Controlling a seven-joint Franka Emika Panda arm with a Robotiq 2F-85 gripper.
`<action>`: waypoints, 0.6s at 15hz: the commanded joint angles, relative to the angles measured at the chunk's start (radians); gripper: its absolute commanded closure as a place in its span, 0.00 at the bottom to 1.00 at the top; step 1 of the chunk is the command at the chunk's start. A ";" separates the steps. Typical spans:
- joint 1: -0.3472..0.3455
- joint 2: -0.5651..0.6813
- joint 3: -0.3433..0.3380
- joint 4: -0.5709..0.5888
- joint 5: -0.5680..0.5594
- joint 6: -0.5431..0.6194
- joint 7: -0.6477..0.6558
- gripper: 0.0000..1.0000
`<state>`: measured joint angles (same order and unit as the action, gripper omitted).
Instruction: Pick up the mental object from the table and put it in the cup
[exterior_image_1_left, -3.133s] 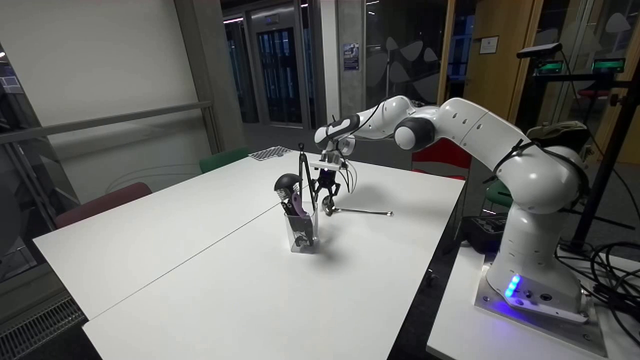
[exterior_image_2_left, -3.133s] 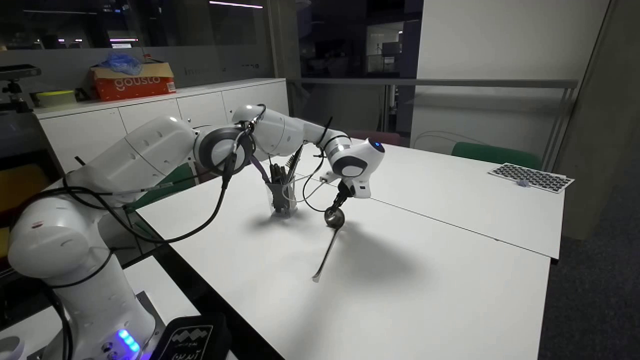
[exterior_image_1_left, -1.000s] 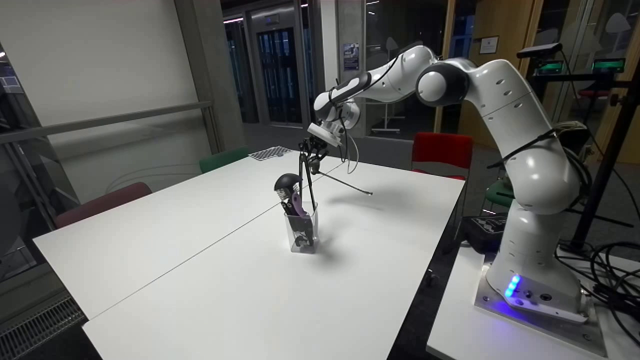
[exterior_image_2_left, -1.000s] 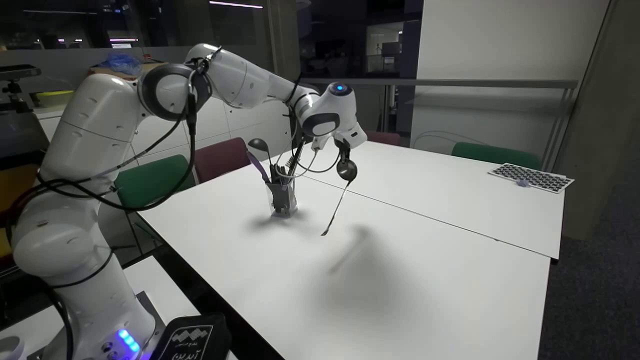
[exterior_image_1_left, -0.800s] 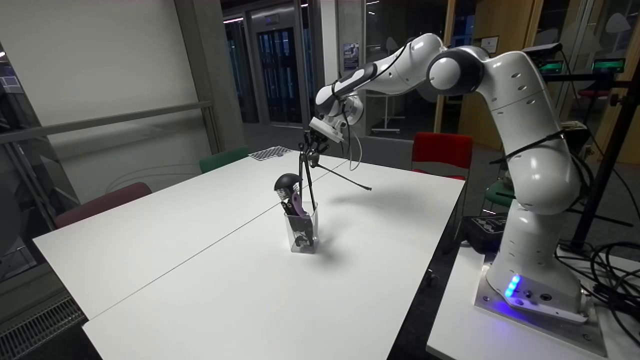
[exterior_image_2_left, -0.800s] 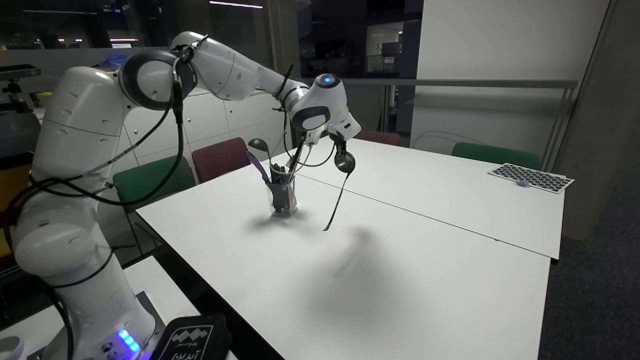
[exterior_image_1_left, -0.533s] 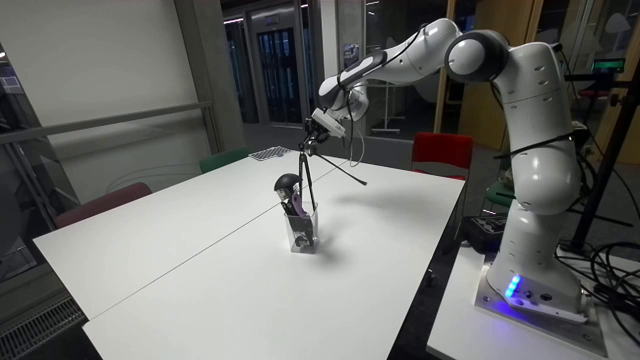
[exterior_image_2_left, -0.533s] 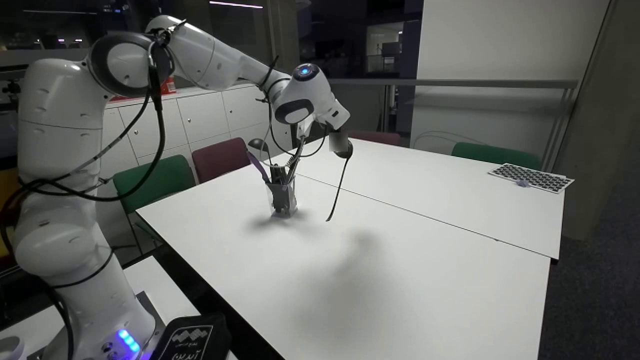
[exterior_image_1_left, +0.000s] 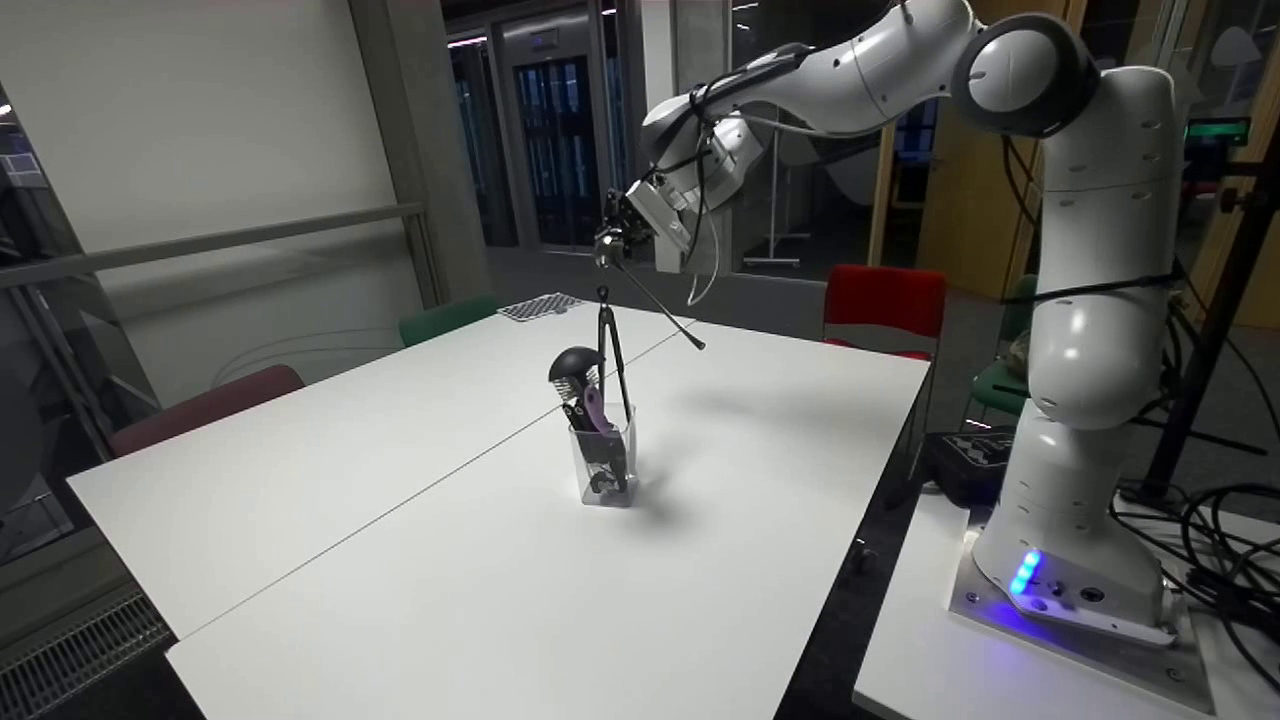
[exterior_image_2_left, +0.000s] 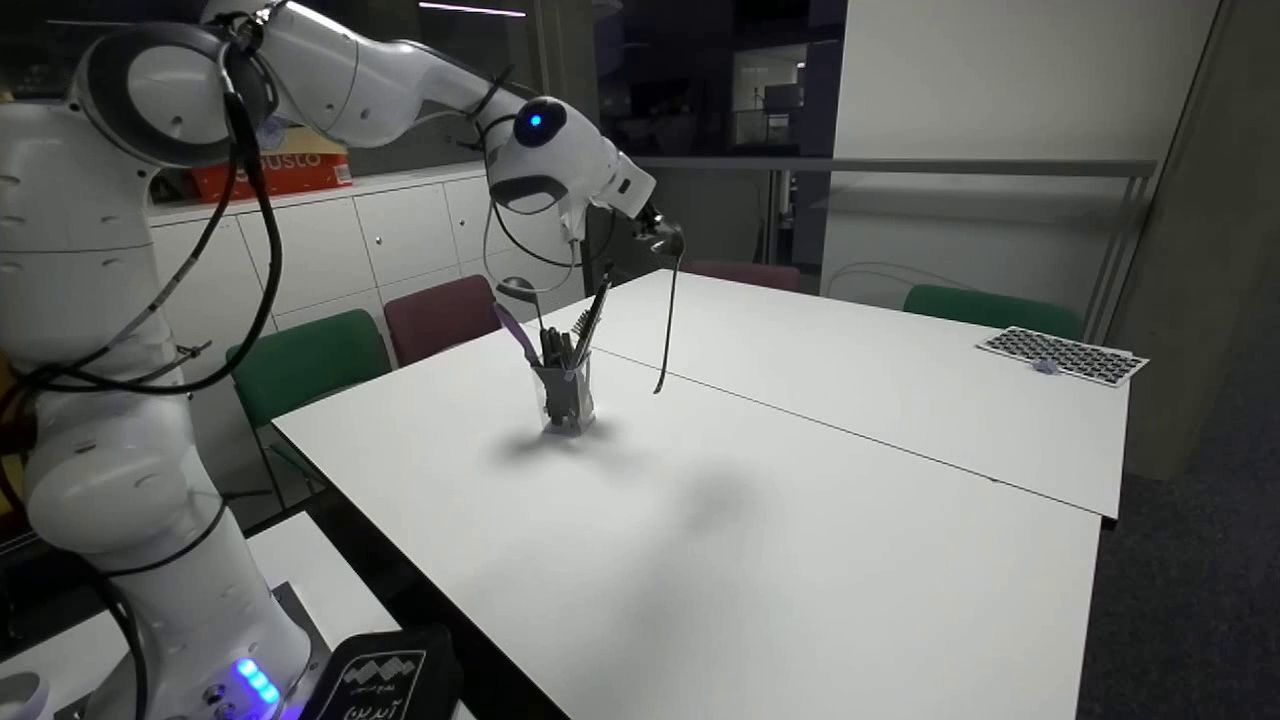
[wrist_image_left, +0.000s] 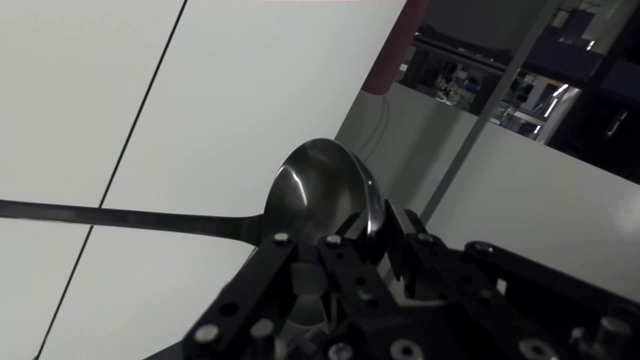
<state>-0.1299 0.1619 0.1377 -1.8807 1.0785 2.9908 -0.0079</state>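
You are, I would judge, in the carrying step: your pincer (wrist_image_left: 374, 231) is clamped on the bowl rim of the metal ladle (wrist_image_left: 312, 192), which hangs in the air over the bench (exterior_image_1_left: 480, 560), its handle (wrist_image_left: 125, 218) slanting down. The next move calls for bringing the handle's free end above the cup (exterior_image_1_left: 586, 482), more upright, and then lowering it between the tools (exterior_image_2_left: 549, 350) there. Counted for you: one pincer, one metal ladle, one cup; in it, one black ladle (exterior_image_1_left: 574, 362), one purple handle (exterior_image_1_left: 596, 410) and one tongs-like tool (exterior_image_1_left: 602, 338) (the further tools overlap, so I cannot number them surely).
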 joint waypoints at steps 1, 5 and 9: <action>-0.025 -0.099 0.049 -0.036 0.225 0.043 -0.224 0.98; -0.027 -0.167 0.047 -0.007 0.532 -0.012 -0.503 0.98; -0.031 -0.256 -0.004 -0.041 0.850 -0.145 -0.775 0.98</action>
<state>-0.1348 -0.0095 0.1609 -1.8774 1.7318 2.9649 -0.5972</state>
